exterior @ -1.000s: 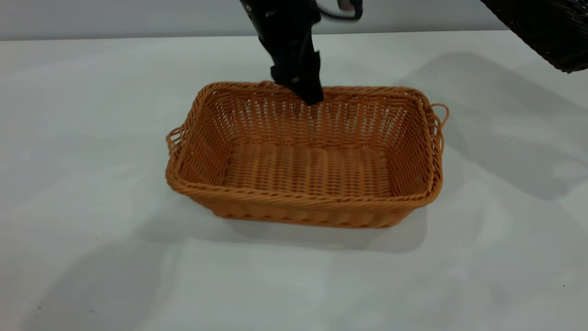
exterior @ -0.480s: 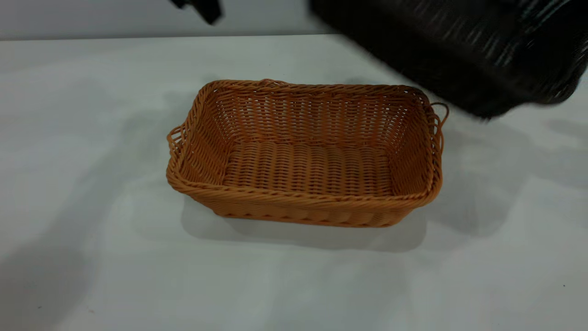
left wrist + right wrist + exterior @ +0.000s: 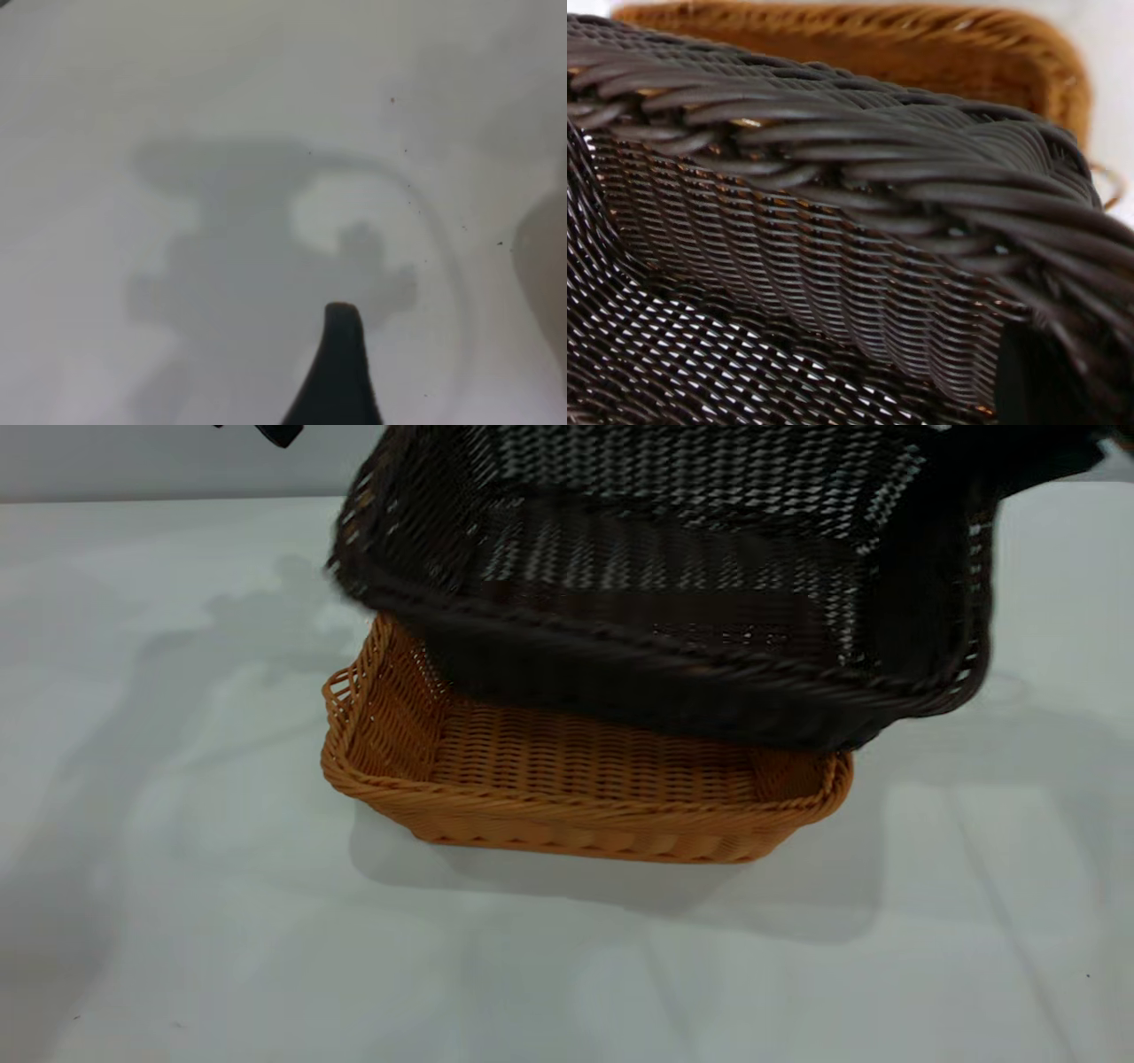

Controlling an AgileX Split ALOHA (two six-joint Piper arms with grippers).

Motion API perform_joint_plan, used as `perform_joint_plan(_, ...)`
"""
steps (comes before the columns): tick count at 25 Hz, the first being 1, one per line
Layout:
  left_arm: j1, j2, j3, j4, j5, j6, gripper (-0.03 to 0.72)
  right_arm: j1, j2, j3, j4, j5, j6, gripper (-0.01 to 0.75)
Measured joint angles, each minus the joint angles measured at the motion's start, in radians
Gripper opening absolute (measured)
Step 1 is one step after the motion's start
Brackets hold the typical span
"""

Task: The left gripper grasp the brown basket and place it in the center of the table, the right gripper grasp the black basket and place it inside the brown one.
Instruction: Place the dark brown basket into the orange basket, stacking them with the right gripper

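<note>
I see black basket point(image 3: 673, 584) tilted in the air over brown basket point(image 3: 585, 779) on bench point(image 3: 177, 921) | right tool: grip state can't tell | left tool point(image 3: 279, 434): raised far-left, state can't tell

No readable text showing anywhere: no labels, brands, numbers or signs appearing on anything in view.

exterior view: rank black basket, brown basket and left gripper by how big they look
1. black basket, though it is raised nearer the camera, so its lead over the brown one is unsure
2. brown basket, partly hidden
3. left gripper, only a sliver in view
</note>
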Motion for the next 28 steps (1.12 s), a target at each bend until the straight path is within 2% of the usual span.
perform_joint_plan(4,0.000,0.000,0.000,-0.002,0.000,0.000,0.572,0.066,0.040,-0.003,-0.018,-0.020,0.034,0.080)
perform_joint_plan(9,0.000,0.000,0.000,-0.012,0.000,0.000,0.572,0.100,0.063,-0.012,0.004,-0.048,0.044,0.080)
perform_joint_plan(15,0.000,0.000,0.000,-0.015,0.000,0.000,0.572,0.103,0.084,-0.016,0.031,-0.115,0.047,0.080)
perform_joint_plan(28,0.000,0.000,0.000,-0.017,0.004,0.000,0.572,0.103,0.117,-0.029,0.010,-0.156,0.081,0.080)
